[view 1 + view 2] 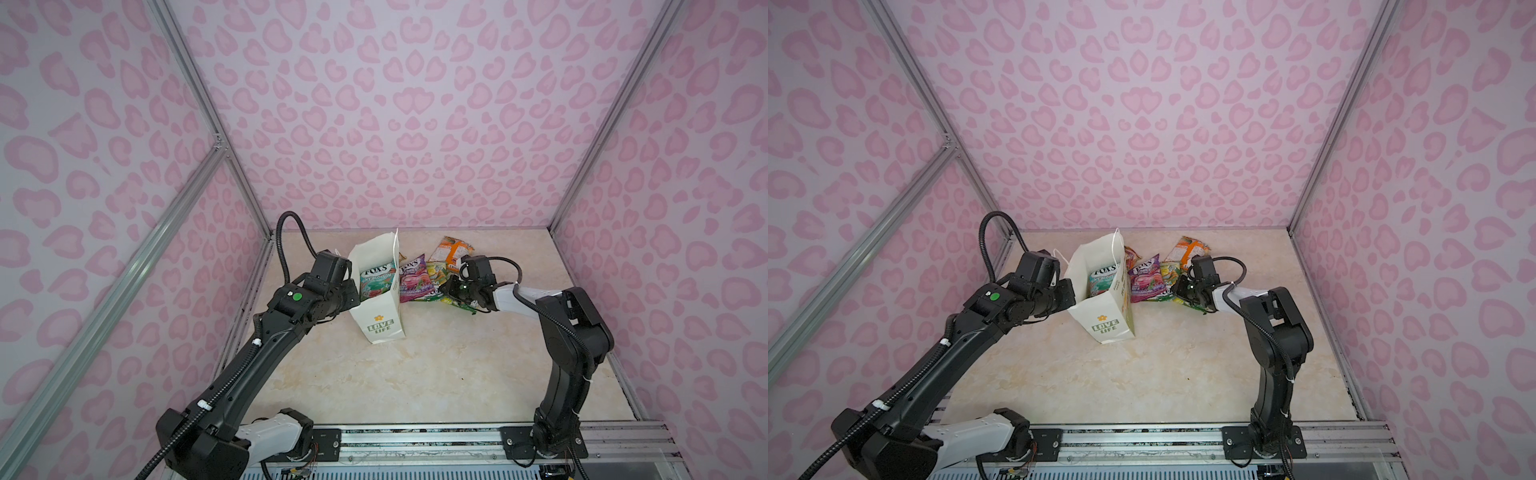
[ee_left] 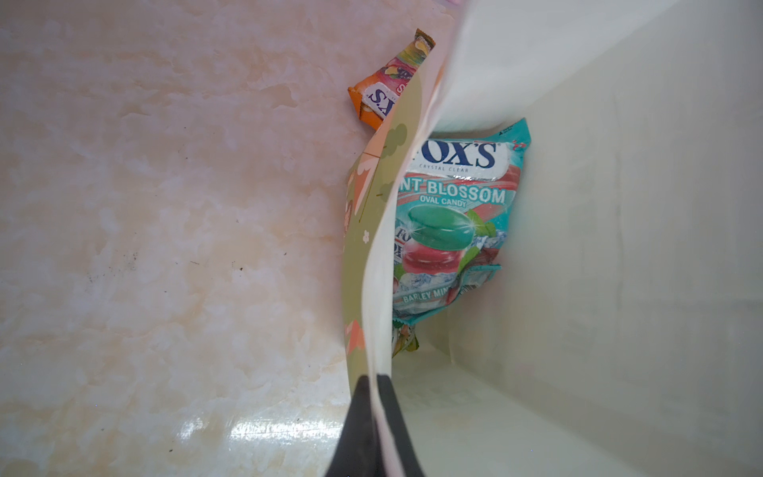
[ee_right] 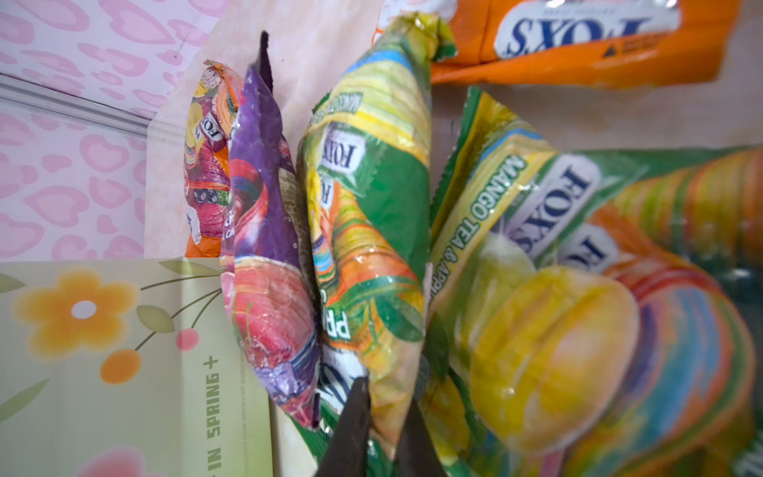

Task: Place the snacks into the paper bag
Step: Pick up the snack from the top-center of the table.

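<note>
left gripper [image 2: 373,378] pinches the wall of the paper bag [image 1: 380,328], a teal snack [image 2: 454,214] inside, while right gripper [image 3: 386,392] at its three o'clock pinches a green snack [image 3: 371,198].

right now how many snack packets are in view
6: teal packet inside the paper bag; red-orange packet behind the bag; purple packet beside it; green packet in the right pincer; mango packet by it; orange packet at the back. More may be hidden, in bag or pile.
</note>
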`<action>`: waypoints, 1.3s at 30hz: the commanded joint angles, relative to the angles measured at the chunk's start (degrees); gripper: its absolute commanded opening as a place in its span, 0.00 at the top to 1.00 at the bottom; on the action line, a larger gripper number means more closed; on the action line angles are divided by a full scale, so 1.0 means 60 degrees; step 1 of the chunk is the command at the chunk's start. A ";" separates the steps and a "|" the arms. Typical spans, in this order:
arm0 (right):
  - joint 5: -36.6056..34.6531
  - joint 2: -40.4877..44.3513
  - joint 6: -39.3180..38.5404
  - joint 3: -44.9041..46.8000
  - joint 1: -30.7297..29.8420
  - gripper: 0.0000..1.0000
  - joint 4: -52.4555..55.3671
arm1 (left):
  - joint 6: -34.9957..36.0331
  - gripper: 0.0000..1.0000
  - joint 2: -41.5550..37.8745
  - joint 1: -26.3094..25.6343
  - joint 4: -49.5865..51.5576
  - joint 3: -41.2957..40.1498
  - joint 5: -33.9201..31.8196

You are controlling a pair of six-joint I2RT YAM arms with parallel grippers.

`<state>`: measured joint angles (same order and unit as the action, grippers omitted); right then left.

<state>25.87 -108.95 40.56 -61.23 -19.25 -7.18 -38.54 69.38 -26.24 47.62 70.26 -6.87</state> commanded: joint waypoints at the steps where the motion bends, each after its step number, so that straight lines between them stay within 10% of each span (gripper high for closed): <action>1: 0.0185 0.0129 -0.0105 0.0043 -0.0021 0.92 -0.0312 | -0.0021 0.97 -0.0036 0.0000 0.0126 0.0009 -0.0023; 39: -0.1545 0.6236 -0.1426 0.1596 -0.0009 1.00 0.2784 | 0.0178 0.97 0.0153 0.0008 0.0158 0.0052 0.0032</action>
<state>17.41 -72.95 33.28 -51.72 -19.22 8.91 -37.89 70.22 -26.24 47.64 70.83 -6.24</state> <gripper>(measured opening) 0.049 0.060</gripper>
